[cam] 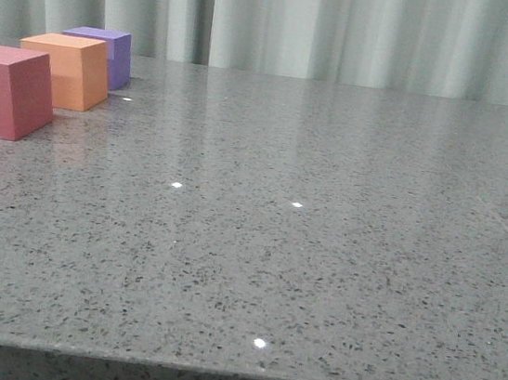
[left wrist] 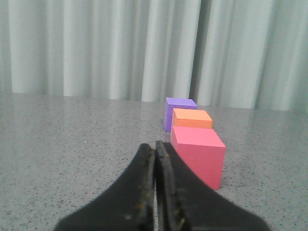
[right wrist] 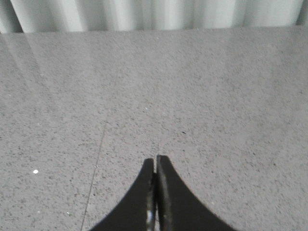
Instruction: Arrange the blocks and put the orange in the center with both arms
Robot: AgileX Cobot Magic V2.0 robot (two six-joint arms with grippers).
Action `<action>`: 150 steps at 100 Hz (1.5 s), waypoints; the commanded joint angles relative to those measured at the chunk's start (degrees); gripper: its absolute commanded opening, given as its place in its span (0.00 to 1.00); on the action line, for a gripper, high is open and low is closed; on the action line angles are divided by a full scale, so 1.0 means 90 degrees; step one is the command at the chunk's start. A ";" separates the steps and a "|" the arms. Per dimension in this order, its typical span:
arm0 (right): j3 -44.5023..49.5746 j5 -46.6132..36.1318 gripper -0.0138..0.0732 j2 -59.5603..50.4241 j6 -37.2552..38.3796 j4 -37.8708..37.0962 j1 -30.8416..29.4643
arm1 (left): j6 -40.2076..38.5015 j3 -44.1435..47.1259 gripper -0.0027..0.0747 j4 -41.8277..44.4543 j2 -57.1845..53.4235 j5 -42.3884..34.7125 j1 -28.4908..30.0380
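Three cubes stand in a row at the far left of the table in the front view: the pinkish-red cube [cam: 6, 92] nearest, the orange cube [cam: 66, 70] in the middle, the purple cube [cam: 102, 55] farthest. The left wrist view shows the same row: pinkish-red [left wrist: 198, 154], orange [left wrist: 192, 118], purple [left wrist: 179, 109]. My left gripper [left wrist: 155, 147] is shut and empty, just beside the pinkish-red cube and apart from it. My right gripper [right wrist: 155, 160] is shut and empty over bare table. Neither gripper shows in the front view.
The grey speckled table [cam: 302, 253] runs to a front edge near the bottom of the front view. A pale curtain [cam: 350, 29] hangs behind the table. A thin seam line [right wrist: 98, 154] crosses the table in the right wrist view.
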 commanded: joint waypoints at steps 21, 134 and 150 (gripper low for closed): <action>0.0827 -0.1789 0.08 -0.1249 -0.2135 0.1739 -0.0431 | -0.0014 0.0273 0.01 -0.0054 -0.0203 -0.0520 0.0000; 0.3609 -0.3505 0.08 -0.3753 -0.1511 0.1600 -0.0832 | -0.0014 0.0273 0.01 -0.0054 -0.0203 -0.0520 0.0000; 0.3609 -0.3505 0.08 -0.3753 -0.1511 0.1600 -0.0832 | -0.0014 0.0273 0.01 -0.0054 -0.0203 -0.0520 0.0000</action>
